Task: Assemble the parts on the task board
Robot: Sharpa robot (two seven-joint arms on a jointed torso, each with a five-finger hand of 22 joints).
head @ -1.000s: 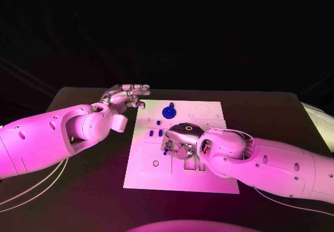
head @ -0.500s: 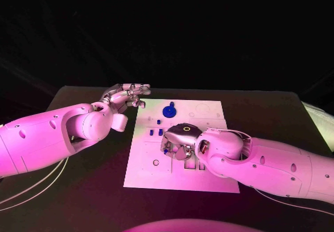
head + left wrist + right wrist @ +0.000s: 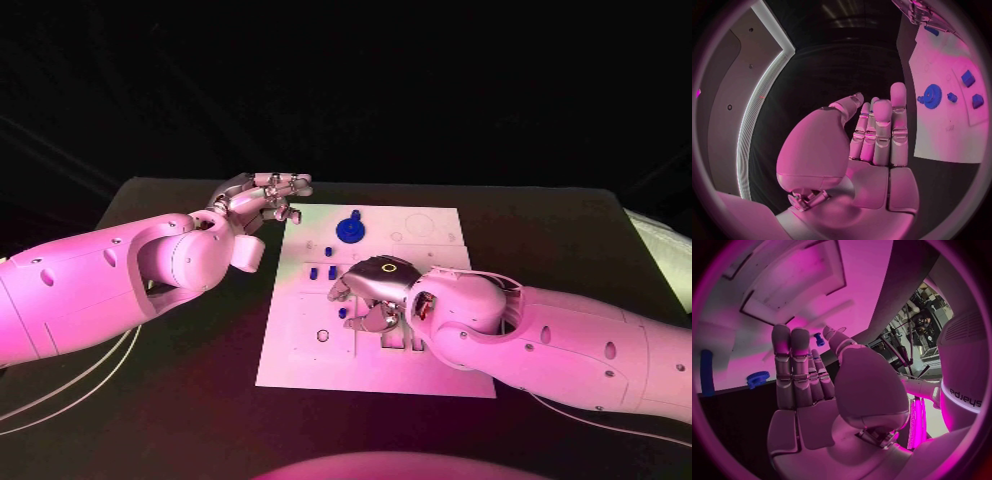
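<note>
Board: I see the white task board lying flat in the middle of the black table.
Right hand: My right hand is over the middle of the board. In the right wrist view it holds nothing; a small blue peg on the board shows between the thumb and a fingertip. The other fingers are straight and side by side.
Left hand: My left hand is up by the far left corner of the board, off its edge. The fingers are straight and close together. It holds nothing.
Gear: A round blue gear sits on the far part of the board, between my two hands.
Blocks: Two small blue blocks sit side by side on the board, just left of my right hand.
Little bit: One tiny blue piece shows on the board, right by my right hand's fingers.
</note>
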